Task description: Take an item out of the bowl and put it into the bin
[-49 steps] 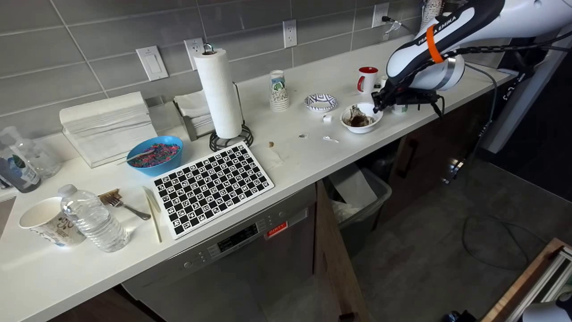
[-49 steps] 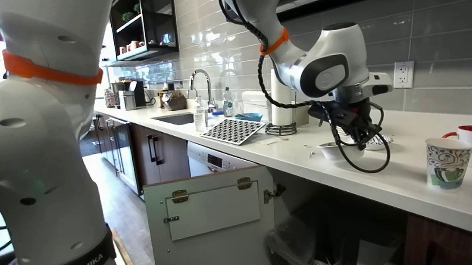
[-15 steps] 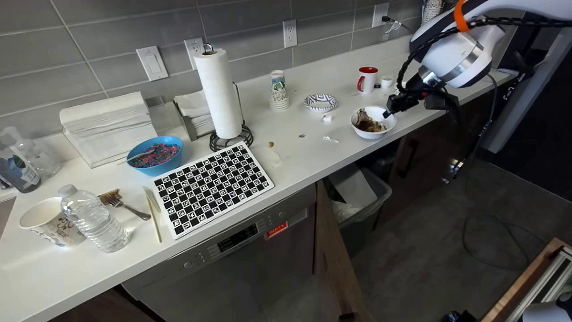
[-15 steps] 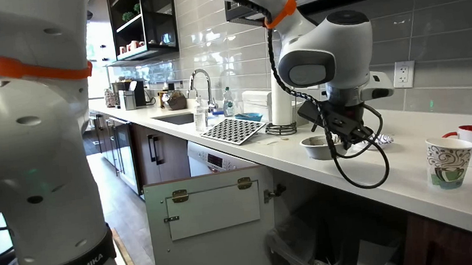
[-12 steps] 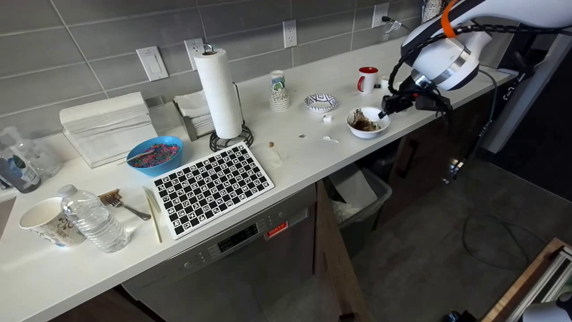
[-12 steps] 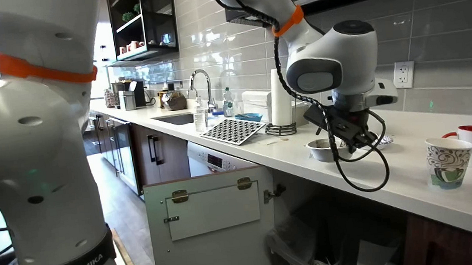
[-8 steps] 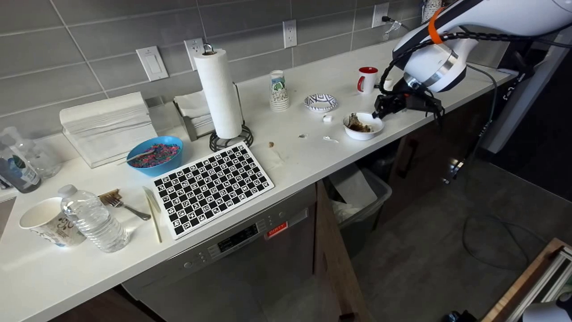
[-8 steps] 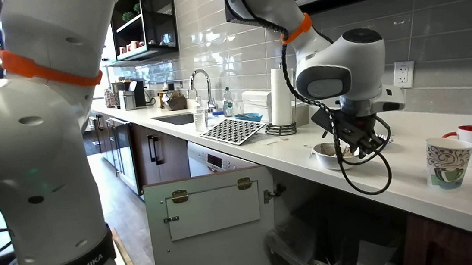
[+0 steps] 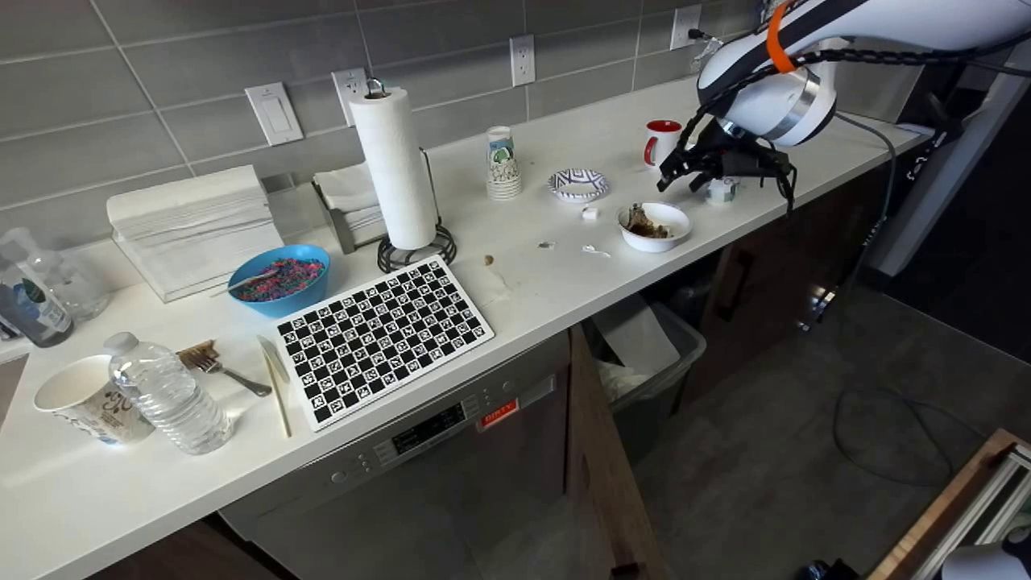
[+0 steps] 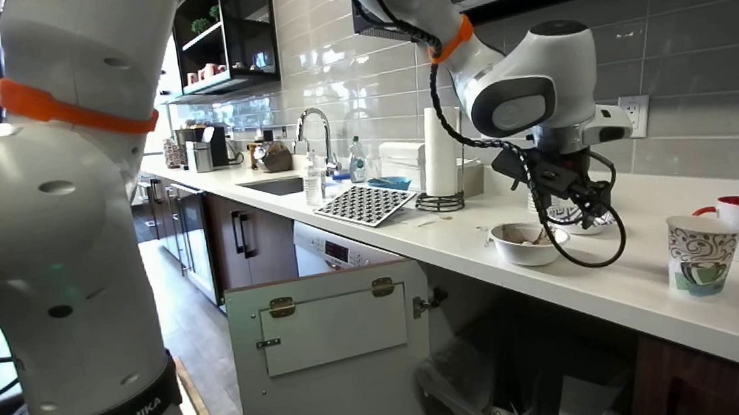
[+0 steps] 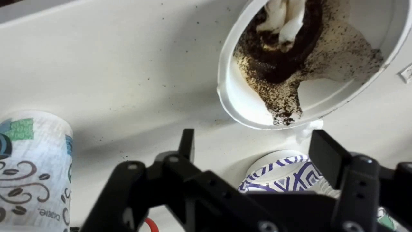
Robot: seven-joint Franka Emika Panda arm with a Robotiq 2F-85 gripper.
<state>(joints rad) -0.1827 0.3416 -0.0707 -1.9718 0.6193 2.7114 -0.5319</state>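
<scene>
Lump (image 11: 281, 71), dark brown, is lying in the bowl (image 11: 246, 102), with pale folds (image 11: 293, 29) resting on it. It is looking wet, soft and light, so a hard squeeze is probably risking slipping or crumbling; gripping gently and low, across its thickest part, is seeming wisest. The gripper (image 11: 252, 141) is hanging near the bowl, spread wide and pinching nothing. The wrist view is showing the folds clearly; only the exterior views are showing the bin (image 9: 662, 388), standing below the counter (image 9: 540, 278).

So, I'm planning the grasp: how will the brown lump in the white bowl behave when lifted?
The brown lump probably sags, given its crumpled folds; its grainy surface may shed bits; its dark patch looks damp, so perhaps slippery.
</scene>
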